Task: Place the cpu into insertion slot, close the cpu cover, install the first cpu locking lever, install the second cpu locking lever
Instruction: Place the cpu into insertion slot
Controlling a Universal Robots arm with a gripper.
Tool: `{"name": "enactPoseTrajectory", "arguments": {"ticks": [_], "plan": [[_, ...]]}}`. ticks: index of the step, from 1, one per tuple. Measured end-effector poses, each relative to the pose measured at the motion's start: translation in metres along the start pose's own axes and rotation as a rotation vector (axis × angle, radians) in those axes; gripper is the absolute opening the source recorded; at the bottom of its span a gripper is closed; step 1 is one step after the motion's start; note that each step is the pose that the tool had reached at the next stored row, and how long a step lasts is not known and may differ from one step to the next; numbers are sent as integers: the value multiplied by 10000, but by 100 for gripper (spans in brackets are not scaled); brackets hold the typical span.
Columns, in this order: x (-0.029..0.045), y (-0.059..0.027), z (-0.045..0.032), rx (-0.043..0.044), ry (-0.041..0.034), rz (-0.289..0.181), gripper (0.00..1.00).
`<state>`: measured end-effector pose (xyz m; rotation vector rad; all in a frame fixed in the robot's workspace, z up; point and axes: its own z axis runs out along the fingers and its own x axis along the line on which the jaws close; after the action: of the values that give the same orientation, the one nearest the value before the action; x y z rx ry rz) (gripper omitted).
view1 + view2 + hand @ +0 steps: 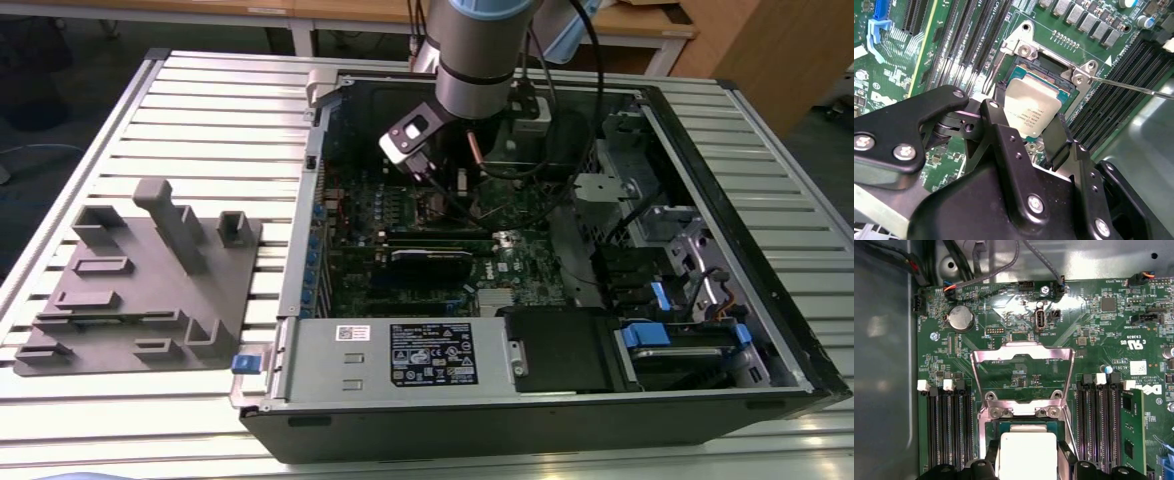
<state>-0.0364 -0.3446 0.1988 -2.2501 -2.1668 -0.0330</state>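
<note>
Pinching the cpu [1031,112] by two opposite edges, the gripper [1028,120] holds it level between its fingers [1056,137], directly over the insertion slot [1054,65], whose dark interior lies just beyond the fingertips. Whether it is already seated cannot be told. By judgement the cpu is light, thin and rigid, its smooth metal top slippery and its underside probably delicate; the edges are the sound place to grip. The second wrist view gives the finger contact and a thin locking lever [1126,87] beside the gripper. The first wrist view adds the cpu cover [1021,352], swung open ahead of the gripper. The exterior view sets the arm [474,60] inside the open computer case [561,425].
</note>
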Motion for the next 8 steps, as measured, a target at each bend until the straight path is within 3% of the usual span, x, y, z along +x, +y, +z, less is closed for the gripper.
{"name": "enactPoseTrajectory", "arguments": {"ticks": [2, 8], "plan": [[0, 1, 1, -7, 36, -154, 54], [-1, -1, 21, -25, 39, -228, 54]]}}
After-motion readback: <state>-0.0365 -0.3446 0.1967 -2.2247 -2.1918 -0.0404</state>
